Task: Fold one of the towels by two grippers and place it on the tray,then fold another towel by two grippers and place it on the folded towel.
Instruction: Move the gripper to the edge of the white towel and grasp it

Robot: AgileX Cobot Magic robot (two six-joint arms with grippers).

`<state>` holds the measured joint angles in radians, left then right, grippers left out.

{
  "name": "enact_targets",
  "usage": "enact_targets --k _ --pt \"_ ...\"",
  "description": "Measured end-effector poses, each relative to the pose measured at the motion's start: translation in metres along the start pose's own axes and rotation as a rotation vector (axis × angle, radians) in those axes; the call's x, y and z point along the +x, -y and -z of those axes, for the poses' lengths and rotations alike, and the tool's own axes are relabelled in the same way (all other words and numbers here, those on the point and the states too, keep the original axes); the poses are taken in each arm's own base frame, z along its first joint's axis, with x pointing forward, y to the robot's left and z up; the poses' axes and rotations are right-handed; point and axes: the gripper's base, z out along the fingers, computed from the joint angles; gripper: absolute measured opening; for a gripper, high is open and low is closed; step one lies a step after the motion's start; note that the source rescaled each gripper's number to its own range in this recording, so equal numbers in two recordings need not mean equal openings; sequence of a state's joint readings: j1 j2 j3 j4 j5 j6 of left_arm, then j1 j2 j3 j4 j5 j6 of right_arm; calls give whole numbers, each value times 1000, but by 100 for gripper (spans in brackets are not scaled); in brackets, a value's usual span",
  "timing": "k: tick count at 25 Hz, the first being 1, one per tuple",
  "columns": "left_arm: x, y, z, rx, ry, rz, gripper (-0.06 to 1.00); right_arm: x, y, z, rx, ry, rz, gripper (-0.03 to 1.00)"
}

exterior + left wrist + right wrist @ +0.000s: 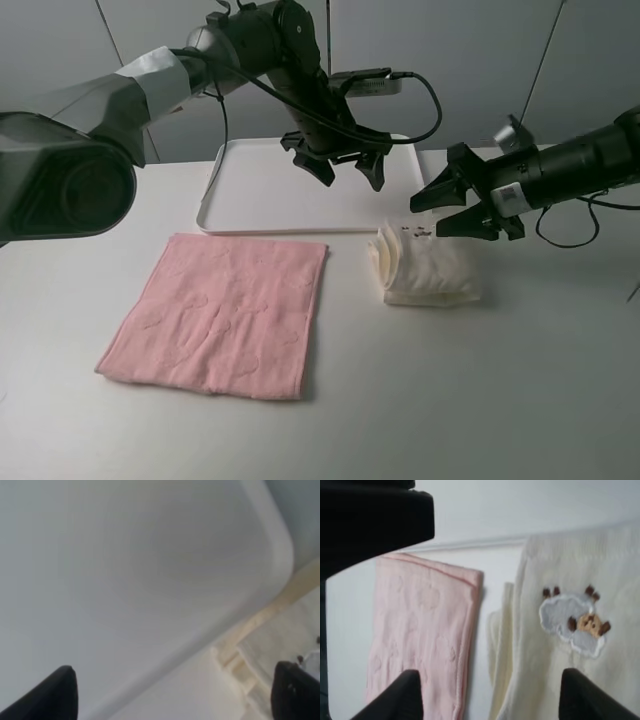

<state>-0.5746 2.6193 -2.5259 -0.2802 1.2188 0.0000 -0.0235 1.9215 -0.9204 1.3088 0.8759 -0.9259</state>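
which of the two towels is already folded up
The cream-white towel, folded into a small thick bundle with a sheep mark on top. The pink towel beside it lies spread out flat.

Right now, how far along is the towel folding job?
Done: the cream-white towel lies folded on the table, beside the white tray, not on it. In hand: nothing; both arms' jaws stand open, the right over that towel, the left over the tray. Left: place it on the tray, then fold the flat pink towel and stack it.
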Motion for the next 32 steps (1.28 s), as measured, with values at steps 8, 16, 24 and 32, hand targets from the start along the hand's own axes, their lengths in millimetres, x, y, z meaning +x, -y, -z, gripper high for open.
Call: enact_targets --k 8,16,24,32 --pt "0 -2 1 8 2 -1 99 -19 20 31 140 -11 -23 64" --pt "0 0 1 32 2 -5 99 -11 42 18 213 -109 -55 70" --pt "0 0 1 32 2 -7 99 -7 59 1 181 -144 -111 70" --pt "0 0 1 34 2 -11 99 -2 55 -18 158 -179 -84 68"
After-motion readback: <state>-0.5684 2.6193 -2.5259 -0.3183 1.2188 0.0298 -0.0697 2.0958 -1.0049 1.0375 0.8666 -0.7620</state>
